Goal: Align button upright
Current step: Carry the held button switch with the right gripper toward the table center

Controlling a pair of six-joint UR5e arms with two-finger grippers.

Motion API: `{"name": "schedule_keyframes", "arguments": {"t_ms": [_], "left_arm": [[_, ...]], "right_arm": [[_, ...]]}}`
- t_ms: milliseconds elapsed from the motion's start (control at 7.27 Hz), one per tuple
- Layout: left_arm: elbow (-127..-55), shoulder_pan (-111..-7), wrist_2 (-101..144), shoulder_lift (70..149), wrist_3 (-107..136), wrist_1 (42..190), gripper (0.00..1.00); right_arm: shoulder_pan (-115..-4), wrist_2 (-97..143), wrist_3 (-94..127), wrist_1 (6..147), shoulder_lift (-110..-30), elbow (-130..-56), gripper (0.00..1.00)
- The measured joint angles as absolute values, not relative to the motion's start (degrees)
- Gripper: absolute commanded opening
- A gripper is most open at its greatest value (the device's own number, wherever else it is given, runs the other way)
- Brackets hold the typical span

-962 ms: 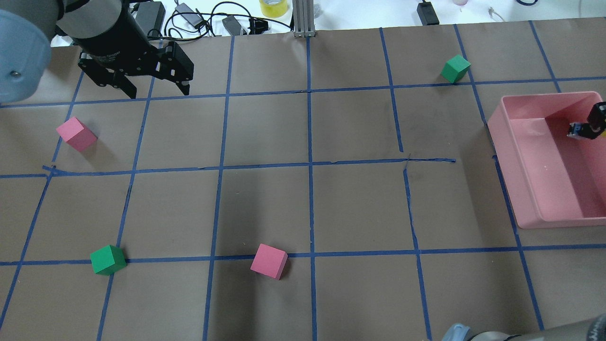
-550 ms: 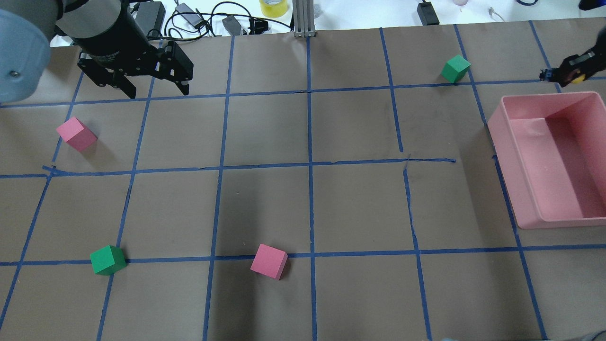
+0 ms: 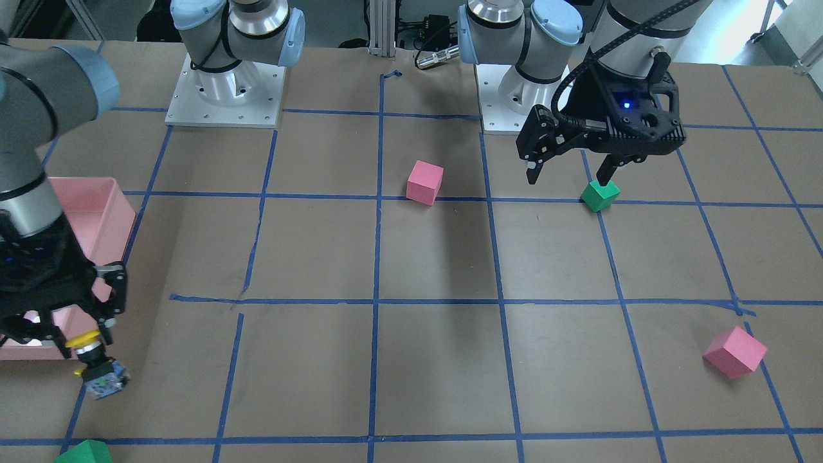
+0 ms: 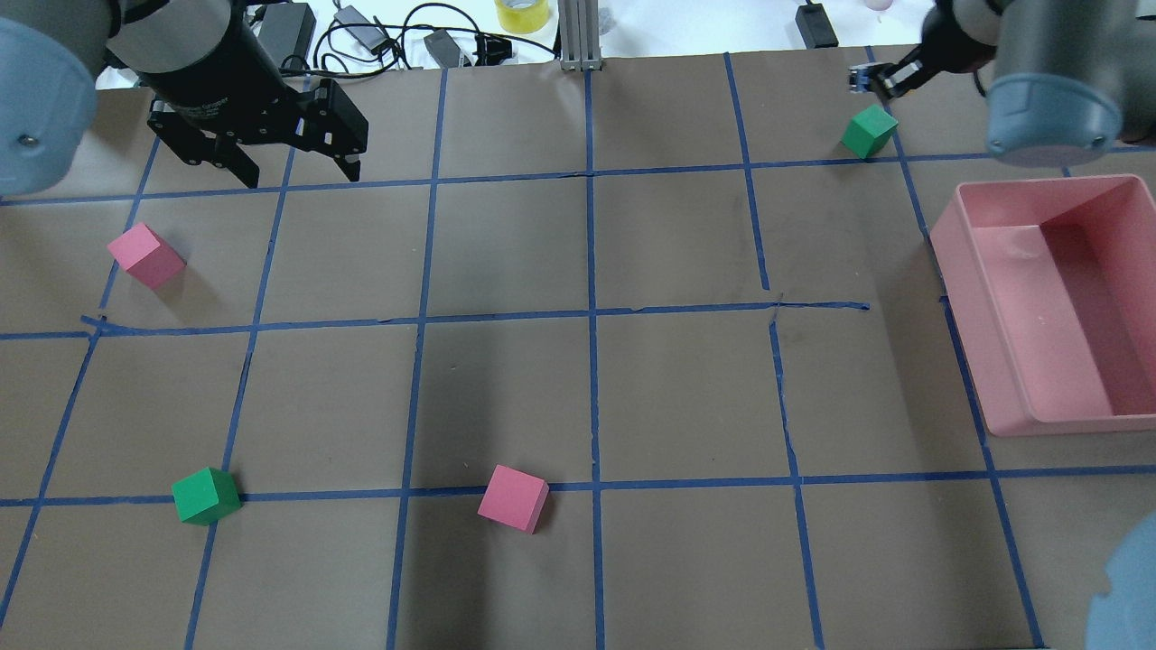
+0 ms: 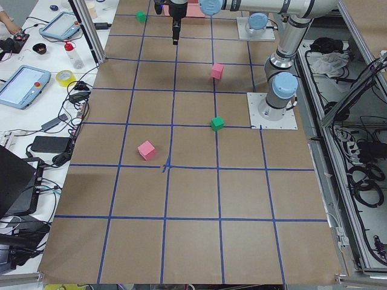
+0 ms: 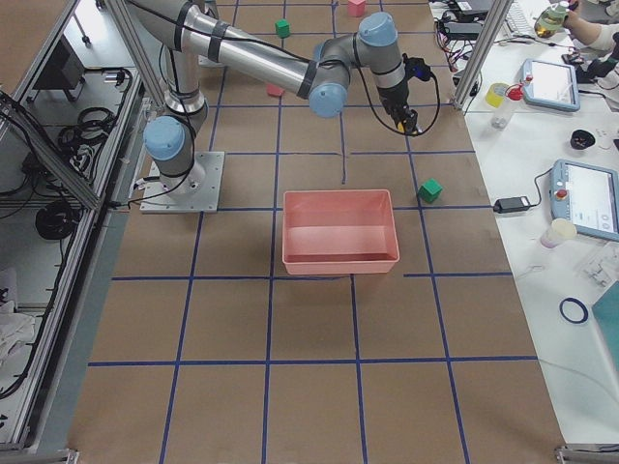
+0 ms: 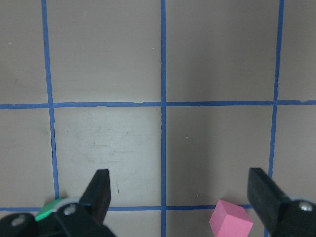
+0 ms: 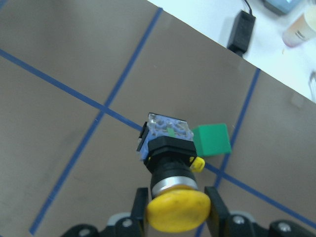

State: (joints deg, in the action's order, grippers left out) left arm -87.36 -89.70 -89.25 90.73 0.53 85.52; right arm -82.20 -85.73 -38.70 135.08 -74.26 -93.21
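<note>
Item 1, nearest: button, gripped at its yellow cap between the closed-in jaws of the right gripper, held above the table, base outward. A green cube is seen at its 2 o'clock.
Item 2, farther: left gripper, jaws spread wide, nothing held.

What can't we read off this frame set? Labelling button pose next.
- Button: the overhead view shows only a speck; the right pincer covers its cap.
- Button's gap to the table: no view settles it.
- Pink bin: front view, the right arm covers part of it.
- Green cube: front view, cut off by the bottom edge.
</note>
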Motion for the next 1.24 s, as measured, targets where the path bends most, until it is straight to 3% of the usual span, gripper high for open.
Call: {"name": "schedule_keyframes", "arguments": {"t_ms": [412, 1238], "left_arm": [[-87.4, -89.0, -89.0, 90.7, 0.5, 85.5, 1.00], [-87.4, -88.9, -88.9, 90.7, 0.5, 85.5, 1.00]], "right_arm": [[-92.7, -84.6, -33.1, 143.2, -70.5, -93.3, 0.00], [-101.5, -85.6, -22.5, 155.8, -61.7, -93.5, 0.00]]}}
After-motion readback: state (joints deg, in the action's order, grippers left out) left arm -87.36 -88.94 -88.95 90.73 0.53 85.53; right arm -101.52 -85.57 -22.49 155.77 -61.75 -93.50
